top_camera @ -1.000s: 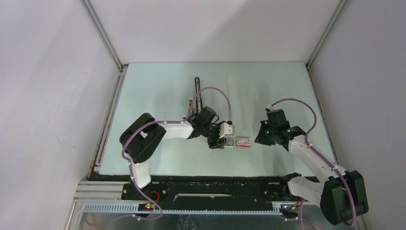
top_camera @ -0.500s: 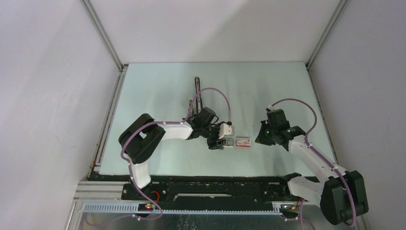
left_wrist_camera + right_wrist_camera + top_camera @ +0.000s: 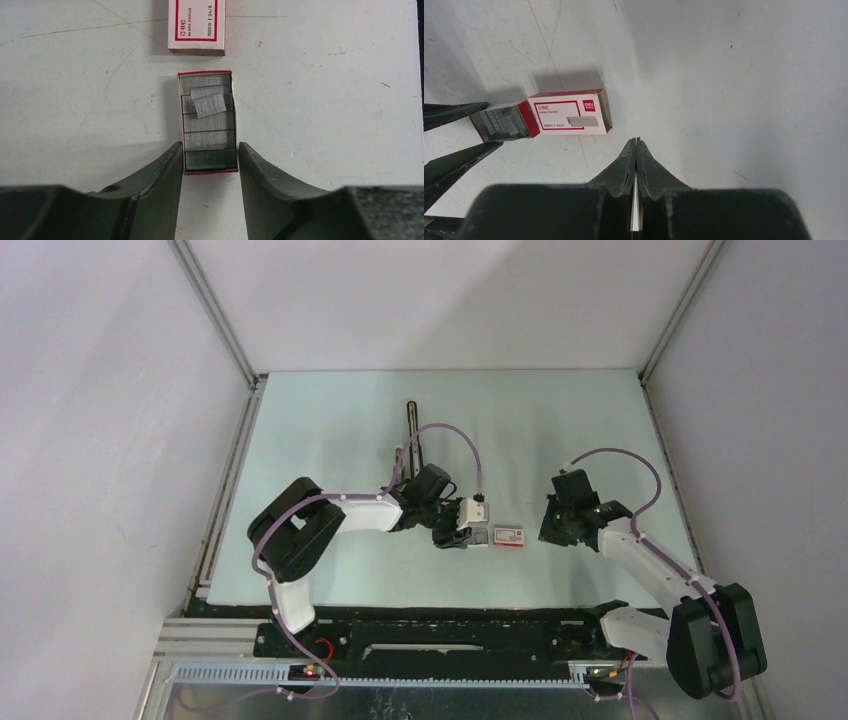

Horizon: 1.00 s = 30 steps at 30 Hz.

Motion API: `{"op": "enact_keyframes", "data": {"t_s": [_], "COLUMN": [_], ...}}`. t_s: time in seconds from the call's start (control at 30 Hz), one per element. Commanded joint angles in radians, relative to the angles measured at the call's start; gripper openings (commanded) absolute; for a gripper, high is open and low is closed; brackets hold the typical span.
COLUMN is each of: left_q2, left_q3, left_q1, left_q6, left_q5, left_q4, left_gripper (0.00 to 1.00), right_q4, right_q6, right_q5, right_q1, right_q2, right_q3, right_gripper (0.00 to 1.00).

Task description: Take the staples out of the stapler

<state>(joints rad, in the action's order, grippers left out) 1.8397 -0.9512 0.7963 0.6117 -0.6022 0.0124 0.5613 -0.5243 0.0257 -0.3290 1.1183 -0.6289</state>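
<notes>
Two sets of jaws, one unloading job. My left gripper (image 3: 210, 150) stands half-narrowed astride the near end of the open staple tray (image 3: 207, 122), one finger at each long side wall. I judge this is to steady or shift the tray meant to take the stapler's load. Whether the pads actually press on it I cannot tell. Loose staple strips (image 3: 210, 102) lie askew on the packed rows farther from the tips. Just beyond the tray, end to end with a small gap, lies the red-and-white sleeve (image 3: 196, 25). My right gripper (image 3: 636, 145) hangs pressed shut and empty over the table (image 3: 734, 75), the sleeve ahead and left of its tips, out of the way by my reckoning. The stapler (image 3: 411, 425) lies well apart from both jaws, off beside my left wrist. It is a long, very thin black bar, its near end hidden beneath my left arm (image 3: 370, 508) and its centre strip too small to make out.
</notes>
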Motion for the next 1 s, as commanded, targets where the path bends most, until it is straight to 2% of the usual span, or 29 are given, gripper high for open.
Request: {"op": "enact_keyframes", "data": {"t_s": [0.0, 0.47, 0.97], "left_q2": [0.033, 0.041, 0.052], "left_q3": [0.043, 0.035, 0.022], "left_q1": [0.007, 0.017, 0.017], "left_q6": [0.032, 0.042, 0.043], "left_q5": [0.090, 0.104, 0.104], "left_q4": [-0.130, -0.153, -0.159], "left_gripper": [0.47, 0.44, 0.44], "right_q4": [-0.008, -0.071, -0.077], "right_q6": [-0.033, -0.048, 0.000], "right_q5": [0.041, 0.071, 0.112], "right_q1": [-0.022, -0.062, -0.063], "right_q2": [0.031, 0.142, 0.325], "right_q3": [0.003, 0.000, -0.108], "right_gripper": [0.08, 0.07, 0.07]}}
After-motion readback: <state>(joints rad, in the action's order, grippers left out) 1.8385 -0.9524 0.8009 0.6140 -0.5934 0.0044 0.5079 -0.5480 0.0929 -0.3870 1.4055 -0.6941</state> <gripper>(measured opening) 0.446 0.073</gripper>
